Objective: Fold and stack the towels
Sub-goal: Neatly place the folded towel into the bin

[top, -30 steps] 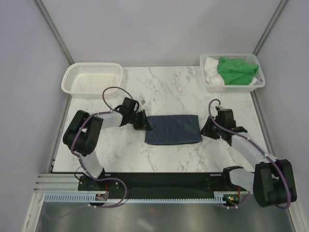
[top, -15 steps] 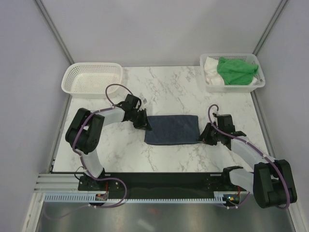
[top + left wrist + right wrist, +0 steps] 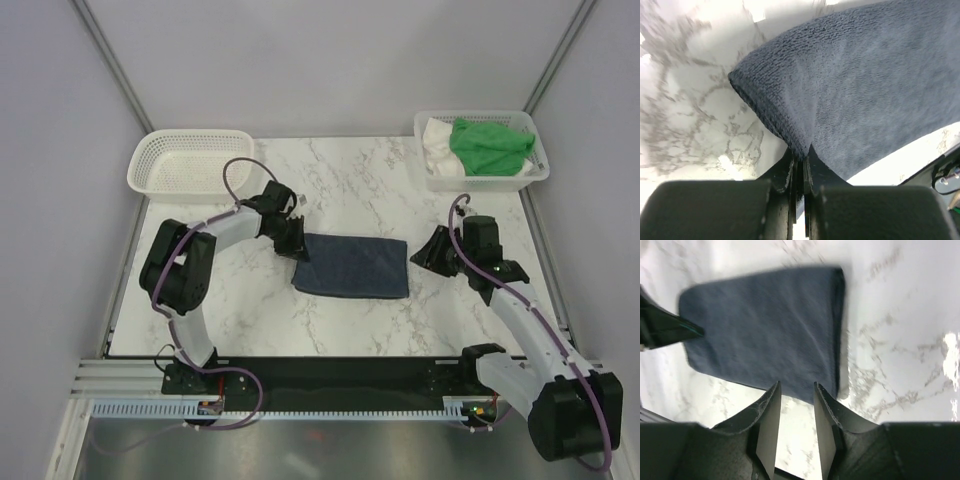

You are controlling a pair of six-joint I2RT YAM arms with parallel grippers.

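The folded dark navy towel [image 3: 353,266] lies on the marble table's middle. My left gripper [image 3: 295,243] is shut on the towel's left edge, near its middle; in the left wrist view the cloth [image 3: 865,90] runs into the closed jaws of that gripper [image 3: 801,152]. My right gripper [image 3: 432,252] is open and empty, just right of the towel's right edge and above the table. In the right wrist view the towel [image 3: 765,330] lies beyond the open gripper [image 3: 796,386]. The green towel [image 3: 488,145] and the white towel [image 3: 438,143] lie bunched in the right basket.
A white mesh basket [image 3: 481,176] stands at the back right corner. An empty white mesh basket [image 3: 190,161] stands at the back left. Metal frame posts rise behind both baskets. The black rail runs along the near edge.
My right gripper dipped toward the towel's near right corner, then drew back up. My left gripper shifted slightly back, and the towel's left end skewed with it.
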